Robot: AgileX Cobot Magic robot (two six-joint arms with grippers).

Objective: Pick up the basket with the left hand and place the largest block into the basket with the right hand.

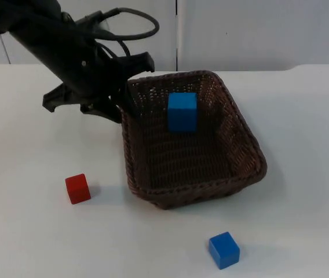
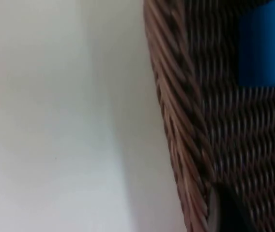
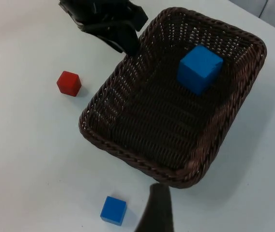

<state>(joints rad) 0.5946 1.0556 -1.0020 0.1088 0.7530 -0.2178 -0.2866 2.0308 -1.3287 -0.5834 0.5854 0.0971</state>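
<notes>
The basket (image 1: 191,188) sits near the middle of the white table (image 1: 303,116), a dark brown woven tray with a rounded rectangular rim and sloping walls, its weave intact as far as can be seen. The large blue block (image 1: 182,112) lies inside it, toward the far end of the floor, resting flat and apart from the walls on the near side. The left gripper (image 1: 123,103) is at the basket's far left rim, one black fingertip (image 2: 227,212) showing inside the wall against the weave; the second finger shows outside the wall, though whether it is clamped on the rim cannot be told. Whether the basket is lifted or resting on the table cannot be told (its shadow lies close beneath it). The right gripper (image 3: 156,212) hangs above the near side of the table, looking down on the basket; whether it is parted or closed cannot be told. A small red block (image 1: 77,188) lies on the table left of the basket, and a small blue block (image 1: 223,249) nearer, right of centre, both well apart from it. Judged from this, the placing is done.
</notes>
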